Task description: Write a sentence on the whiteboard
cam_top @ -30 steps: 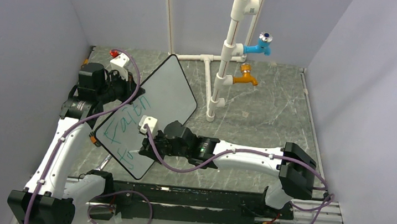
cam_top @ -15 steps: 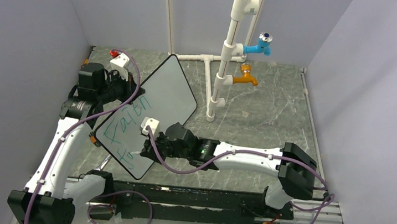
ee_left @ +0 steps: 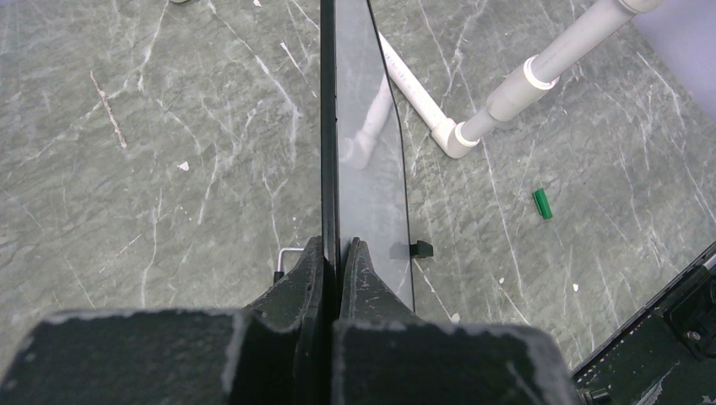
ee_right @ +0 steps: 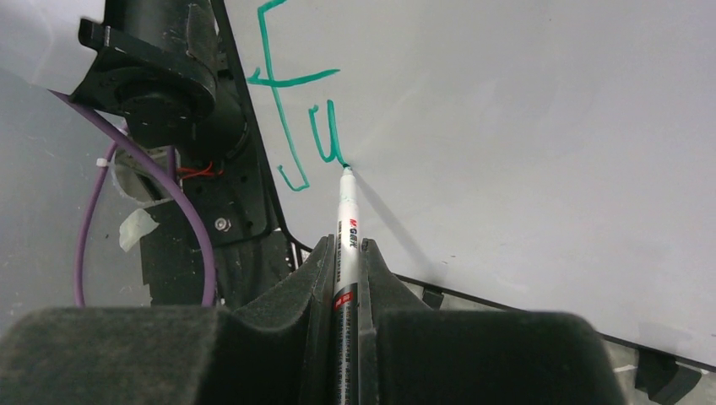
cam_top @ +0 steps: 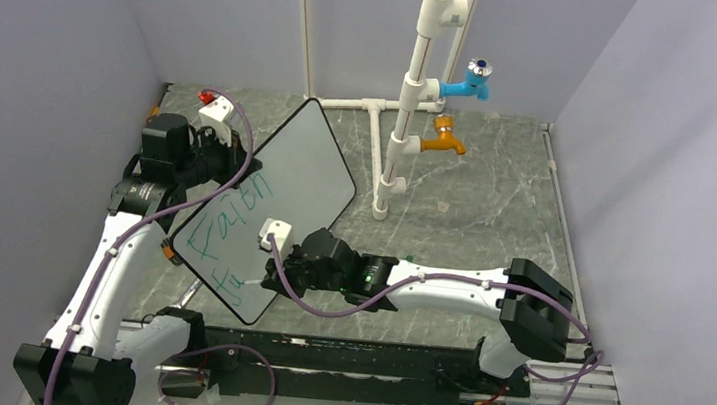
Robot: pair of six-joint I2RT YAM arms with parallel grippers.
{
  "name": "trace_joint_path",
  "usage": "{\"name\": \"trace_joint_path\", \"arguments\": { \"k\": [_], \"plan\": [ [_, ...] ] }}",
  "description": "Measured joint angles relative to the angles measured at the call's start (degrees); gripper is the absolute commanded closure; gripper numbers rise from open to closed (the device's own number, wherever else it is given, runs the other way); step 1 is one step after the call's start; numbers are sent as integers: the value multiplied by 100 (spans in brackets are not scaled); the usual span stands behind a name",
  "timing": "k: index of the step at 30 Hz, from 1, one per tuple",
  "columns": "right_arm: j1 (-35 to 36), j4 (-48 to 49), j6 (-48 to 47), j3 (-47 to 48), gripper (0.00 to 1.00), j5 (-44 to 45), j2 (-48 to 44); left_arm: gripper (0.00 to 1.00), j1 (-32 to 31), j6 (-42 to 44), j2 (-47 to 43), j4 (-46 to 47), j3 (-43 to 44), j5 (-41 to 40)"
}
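Since a second ago the right gripper (ee_right: 344,249) has slid a little toward the near end of the flat white rectangular whiteboard with a thin black rim (cam_top: 311,157), and the lower line has gained a stroke. That gripper is clamped narrow on a slim white marker with a green tip (ee_right: 346,211), and the tip touches the board at the foot of the "u".

The green handwritten sentence (cam_top: 232,221) runs in 2 lines: "Faith" above and "Fu" below, the "u" ending right at the marker tip. From above the arm partly hides the lower line, so it may hold slightly more than I can read.

The left gripper (ee_left: 338,253) is pinched tight on the board's black rim, holding it tilted over the grey marbled surface (cam_top: 476,195).

To write the next letter well, press the tip lightly and evenly and travel along the line away from the "F". Keep the spacing regular, and hold the left grip steady so the board does not rock.
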Motion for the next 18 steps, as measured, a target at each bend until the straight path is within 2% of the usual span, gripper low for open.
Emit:
{"name": "trace_joint_path", "arguments": {
  "k": [10, 18],
  "plan": [
    [-26, -142, -59, -35, 100, 439, -282, 100, 0, -20, 0, 0, 0, 0],
    [-44, -144, -74, -22, 100, 461, -645, 100, 0, -20, 0, -2, 0, -2]
  ]
}}
